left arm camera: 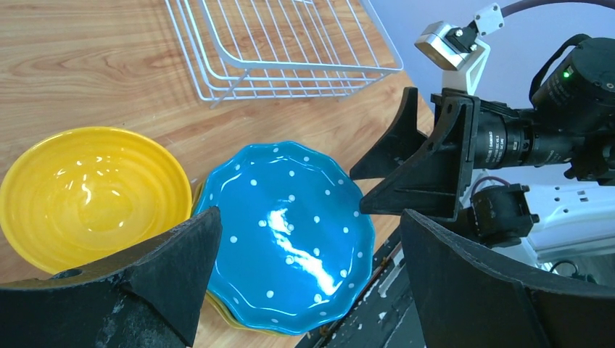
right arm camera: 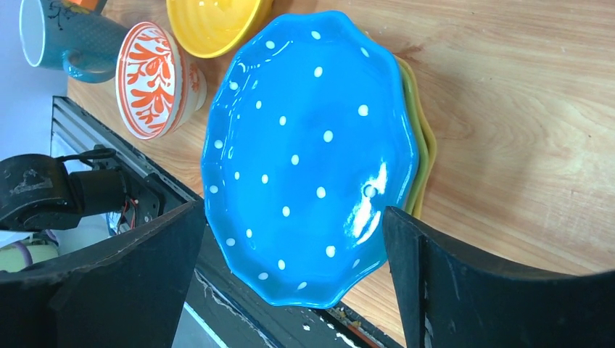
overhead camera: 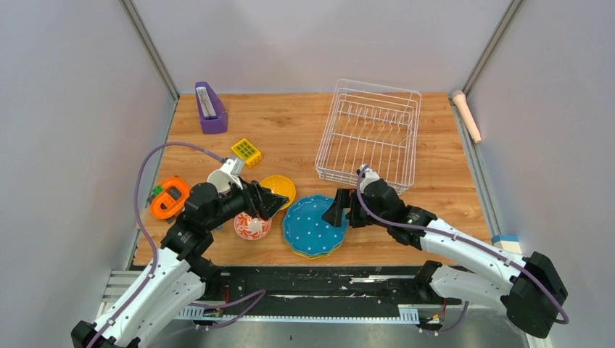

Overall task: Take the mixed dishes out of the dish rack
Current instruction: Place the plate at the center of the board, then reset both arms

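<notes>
Right gripper [overhead camera: 345, 212] over face-up blue plate [overhead camera: 310, 228]

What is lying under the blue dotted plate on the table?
Yellow-green plate rims stick out beneath the blue plate, so it tops a stack resting on the table. Their faces are covered, so I cannot count them surely.

Bright, even light from above; glare streaks on the blue plate [left arm camera: 290, 217] and yellow bowl [left arm camera: 87, 188]; shadows soft
</notes>
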You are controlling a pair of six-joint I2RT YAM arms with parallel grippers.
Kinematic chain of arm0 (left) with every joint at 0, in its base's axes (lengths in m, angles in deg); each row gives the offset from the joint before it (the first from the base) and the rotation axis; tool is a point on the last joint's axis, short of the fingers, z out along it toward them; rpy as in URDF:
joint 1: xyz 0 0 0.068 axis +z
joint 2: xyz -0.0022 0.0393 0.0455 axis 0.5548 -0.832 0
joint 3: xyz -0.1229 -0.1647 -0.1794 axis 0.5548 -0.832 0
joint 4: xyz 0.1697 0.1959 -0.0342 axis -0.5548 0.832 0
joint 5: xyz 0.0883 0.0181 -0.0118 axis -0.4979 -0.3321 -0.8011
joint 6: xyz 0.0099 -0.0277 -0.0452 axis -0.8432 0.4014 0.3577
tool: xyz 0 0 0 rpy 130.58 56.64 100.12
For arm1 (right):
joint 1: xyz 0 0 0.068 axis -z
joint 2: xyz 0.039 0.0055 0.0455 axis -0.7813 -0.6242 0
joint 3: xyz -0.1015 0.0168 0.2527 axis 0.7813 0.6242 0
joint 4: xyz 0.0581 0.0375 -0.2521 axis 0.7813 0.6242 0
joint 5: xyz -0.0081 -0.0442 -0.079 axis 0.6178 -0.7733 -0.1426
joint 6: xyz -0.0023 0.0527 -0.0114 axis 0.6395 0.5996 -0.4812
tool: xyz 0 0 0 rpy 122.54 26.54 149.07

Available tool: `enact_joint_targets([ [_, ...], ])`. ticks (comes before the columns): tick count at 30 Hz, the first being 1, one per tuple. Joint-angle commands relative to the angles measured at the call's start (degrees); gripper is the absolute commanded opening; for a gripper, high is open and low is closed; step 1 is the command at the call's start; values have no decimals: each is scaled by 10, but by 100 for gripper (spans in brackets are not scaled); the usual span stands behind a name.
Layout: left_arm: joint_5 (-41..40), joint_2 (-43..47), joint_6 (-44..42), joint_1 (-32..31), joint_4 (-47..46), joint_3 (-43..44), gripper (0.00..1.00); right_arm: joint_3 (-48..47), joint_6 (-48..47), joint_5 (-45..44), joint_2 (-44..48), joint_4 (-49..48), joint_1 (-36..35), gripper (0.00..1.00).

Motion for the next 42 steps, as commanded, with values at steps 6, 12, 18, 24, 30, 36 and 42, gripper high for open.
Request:
enact_joint_targets([
  [6,-5,5,3,1,-1,27,100,9,-41,38,26,-69,-5,100],
  [12,-23,7,2,1,14,38,100,-5,-26,-59,53,-30,-5,100],
  [18,-123,9,22,1,87,76,100,-63,6,-282,65,58,-5,100],
  [24,-272,3,34,1,244,154,100,-125,18,-432,83,135,-5,100],
  [30,-349,34,35,1,323,193,100,-141,-12,-505,137,149,-5,100],
  [36,-415,62,38,1,357,223,100,-150,-47,-516,188,155,-4,100],
  [42,-423,55,32,1,368,242,100,-146,-51,-514,213,159,-4,100],
])
